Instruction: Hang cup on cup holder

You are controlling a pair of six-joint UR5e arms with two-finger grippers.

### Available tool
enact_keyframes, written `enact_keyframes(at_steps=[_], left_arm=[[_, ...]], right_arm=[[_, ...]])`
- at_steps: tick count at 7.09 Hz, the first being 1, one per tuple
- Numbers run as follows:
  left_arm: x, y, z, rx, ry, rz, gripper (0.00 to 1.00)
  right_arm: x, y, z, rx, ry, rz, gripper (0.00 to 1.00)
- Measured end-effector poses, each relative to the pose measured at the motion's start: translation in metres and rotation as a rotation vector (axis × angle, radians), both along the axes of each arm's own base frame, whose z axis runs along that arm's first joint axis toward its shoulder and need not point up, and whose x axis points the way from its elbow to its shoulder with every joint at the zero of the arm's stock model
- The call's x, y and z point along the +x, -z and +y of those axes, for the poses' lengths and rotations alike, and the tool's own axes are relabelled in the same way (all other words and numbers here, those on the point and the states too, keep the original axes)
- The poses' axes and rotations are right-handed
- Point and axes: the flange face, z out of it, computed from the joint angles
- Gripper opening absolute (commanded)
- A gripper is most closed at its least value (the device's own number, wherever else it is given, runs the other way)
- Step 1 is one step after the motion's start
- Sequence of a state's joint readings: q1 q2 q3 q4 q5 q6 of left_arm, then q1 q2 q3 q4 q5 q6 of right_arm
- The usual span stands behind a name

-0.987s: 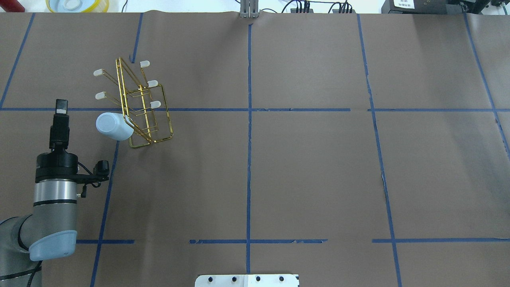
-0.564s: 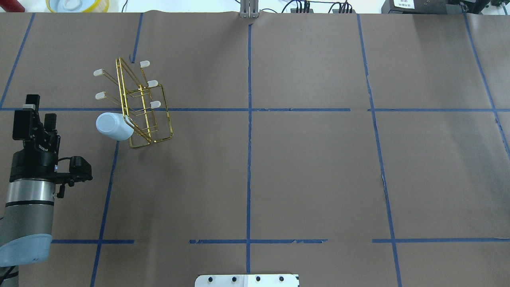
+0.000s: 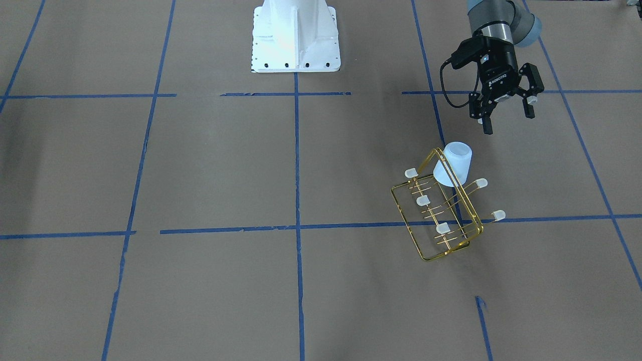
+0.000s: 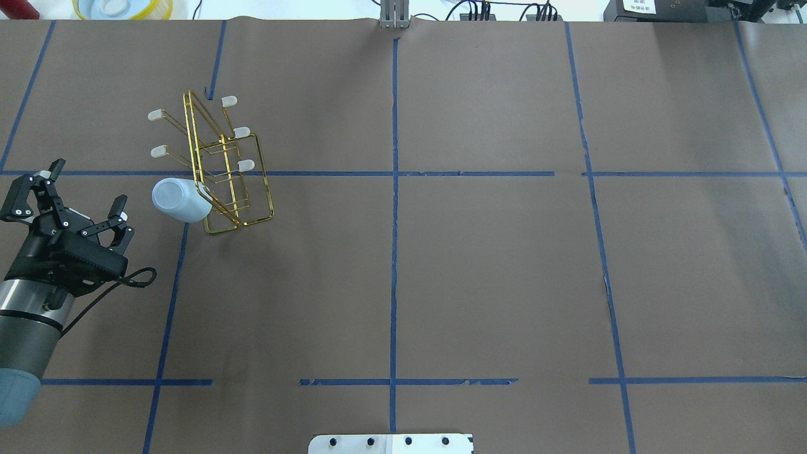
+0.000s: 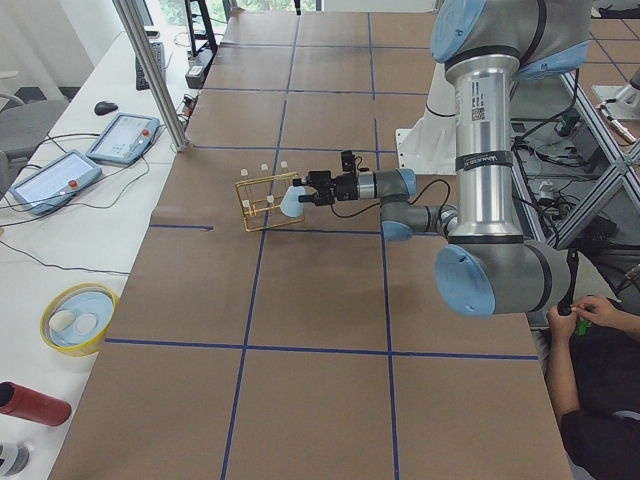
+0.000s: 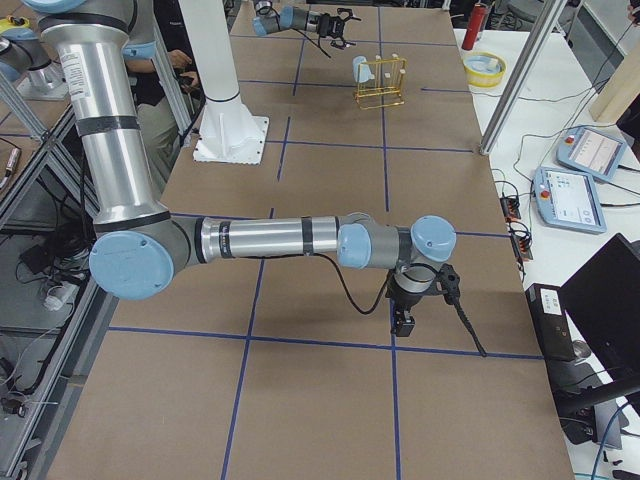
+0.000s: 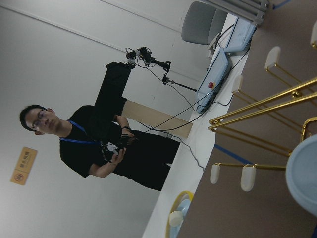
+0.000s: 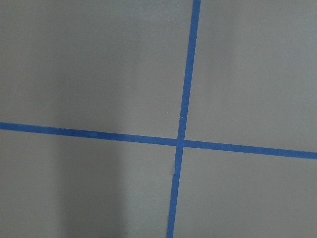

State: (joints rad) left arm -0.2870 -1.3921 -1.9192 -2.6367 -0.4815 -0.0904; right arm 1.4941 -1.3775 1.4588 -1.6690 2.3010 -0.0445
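Note:
The pale blue cup (image 4: 179,199) hangs mouth-down over a prong at the near left end of the gold wire cup holder (image 4: 246,165). Both also show in the front view, cup (image 3: 454,163) and holder (image 3: 442,228), and in the left wrist view, cup (image 7: 304,173) and holder (image 7: 257,106). My left gripper (image 4: 88,186) is open and empty, apart from the cup, to its left and nearer the robot; the front view (image 3: 507,120) shows the same. My right gripper (image 6: 403,320) shows only in the exterior right view, far from the holder, pointing down at the paper; it is empty, but I cannot tell whether it is open or closed.
A yellow ring with a bowl (image 4: 123,7) sits beyond the table's far left edge. A grey post (image 4: 394,16) stands at the far edge. The robot base (image 3: 295,35) is on the near side. An operator (image 7: 99,144) stands past the table end.
My left gripper has turned its wrist so its spread fingers now show. The cup stays on the holder.

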Motion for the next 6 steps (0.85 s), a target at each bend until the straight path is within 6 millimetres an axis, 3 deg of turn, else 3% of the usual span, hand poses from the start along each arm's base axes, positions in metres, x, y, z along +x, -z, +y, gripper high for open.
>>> enact_keyframes(at_steps=[3,6], left_arm=[[-0.012,0.007,-0.018,-0.173,-0.175,0.326,1.0],[-0.061,0.01,-0.037,-0.307,-0.31,0.407,1.0]], right_arm=[[0.0,0.0,0.0,0.0,0.0,0.0,1.0],[0.0,0.0,0.0,0.0,0.0,0.0,1.0]])
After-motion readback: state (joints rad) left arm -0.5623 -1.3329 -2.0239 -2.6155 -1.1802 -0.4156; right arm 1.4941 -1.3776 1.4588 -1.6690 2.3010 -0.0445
